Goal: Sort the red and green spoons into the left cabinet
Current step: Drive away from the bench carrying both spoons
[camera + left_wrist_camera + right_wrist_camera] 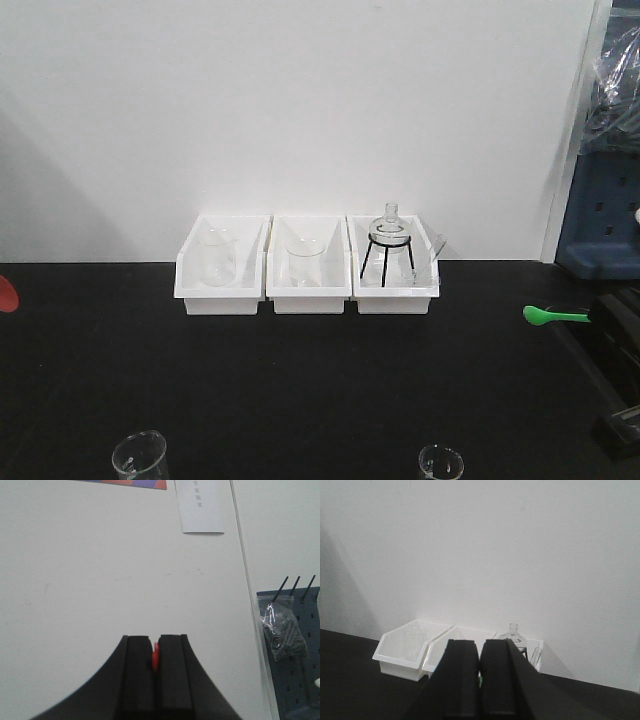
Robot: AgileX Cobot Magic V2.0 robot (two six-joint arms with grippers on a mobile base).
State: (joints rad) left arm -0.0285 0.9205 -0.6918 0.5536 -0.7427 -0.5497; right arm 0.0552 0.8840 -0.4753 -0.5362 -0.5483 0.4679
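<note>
Left gripper (155,641) pinches the red spoon (155,659), right gripper (479,647) the green spoon (553,315), at the counter's (300,380) opposite sides.

Slivers, cut edges and small print

In the front view only a rim of the red spoon (5,295) shows at the far left edge. In the left wrist view it is a thin sliver pinched between the left gripper's (155,640) pads. The green spoon's (553,315) handle end disappears into the dark shape at the right edge. In the right wrist view just a green speck shows between the right gripper's (479,645) closed fingers. The bottom edge of the front view crops a larger glass vessel (140,455) and a smaller glass vessel (440,464). The print on the paper note (202,507) is small but readable.
</note>
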